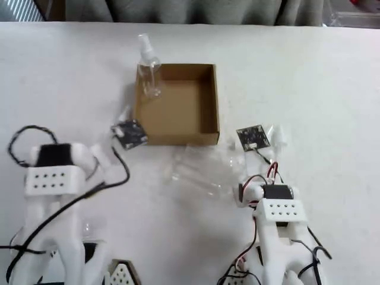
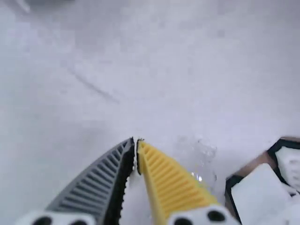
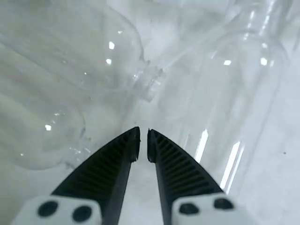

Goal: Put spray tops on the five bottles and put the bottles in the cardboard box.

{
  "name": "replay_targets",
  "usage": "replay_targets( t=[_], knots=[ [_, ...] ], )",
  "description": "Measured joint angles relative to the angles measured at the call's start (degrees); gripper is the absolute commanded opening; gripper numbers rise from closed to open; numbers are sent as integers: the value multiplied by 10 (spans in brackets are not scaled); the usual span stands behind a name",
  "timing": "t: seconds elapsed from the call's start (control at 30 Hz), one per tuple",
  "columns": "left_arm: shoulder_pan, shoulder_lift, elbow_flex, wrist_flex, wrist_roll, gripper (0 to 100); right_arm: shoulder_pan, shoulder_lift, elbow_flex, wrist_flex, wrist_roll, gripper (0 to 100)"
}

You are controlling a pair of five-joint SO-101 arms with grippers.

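- My left gripper (image 2: 136, 143) is clenched on nothing; its ribbed grey and yellow fingers meet tip to tip over the smooth white table (image 1: 309, 77).
- My right gripper (image 3: 143, 137) has ribbed black fingers pinched nearly together, holding nothing.
- Just beyond those tips, glossy clear plastic bottles (image 3: 70, 70) lie on their sides with open necks, in front of the box.
- The square brown cardboard box (image 1: 184, 110) holds one upright clear bottle with a white spray top (image 1: 149, 74) in its far corner.
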Motion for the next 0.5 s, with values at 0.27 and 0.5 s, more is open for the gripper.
replay_targets(
  t=[0.27, 0.5],
  knots=[
    [-93, 0, -13, 96, -139, 28, 2, 0, 0, 0, 0, 17],
    [-98, 0, 40, 102, -250, 137, 2, 0, 0, 0, 0, 17]
  ],
)
